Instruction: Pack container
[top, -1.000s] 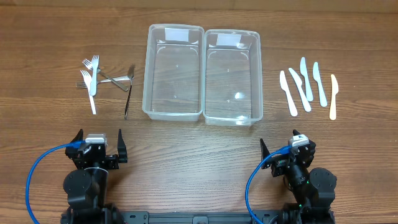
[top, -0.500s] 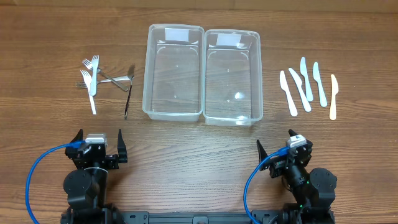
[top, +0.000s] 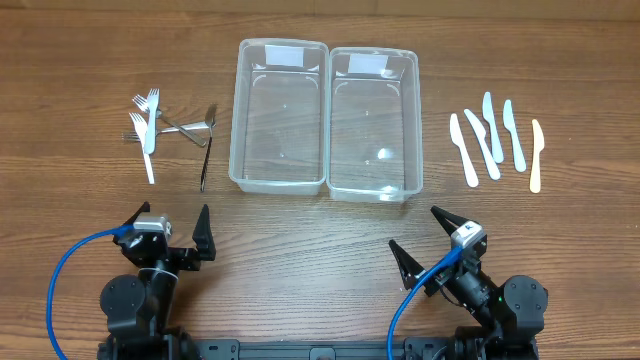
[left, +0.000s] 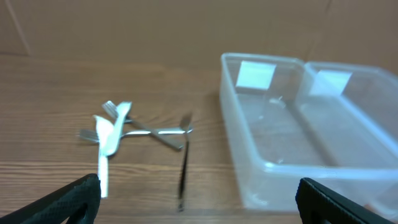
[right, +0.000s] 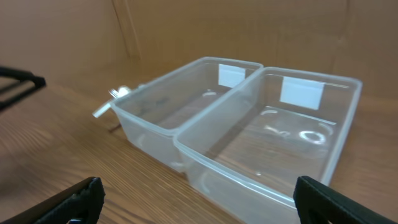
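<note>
Both grippers hover over the near edge of the table (top: 300, 250) with jaws spread as wide as they go. The left gripper (top: 170, 213) and the right gripper (top: 414, 228) hold nothing and touch nothing. Two clear containers sit side by side at the table's middle, toward the far edge: the left container (top: 280, 130) and the right container (top: 371, 135), both empty. Each bears a white sticker (top: 286, 55) at its far end, with no writing legible on it. Forks (top: 150, 125) lie in a pile toward the left edge and knives (top: 495, 140) lie in a row toward the right edge.
</note>
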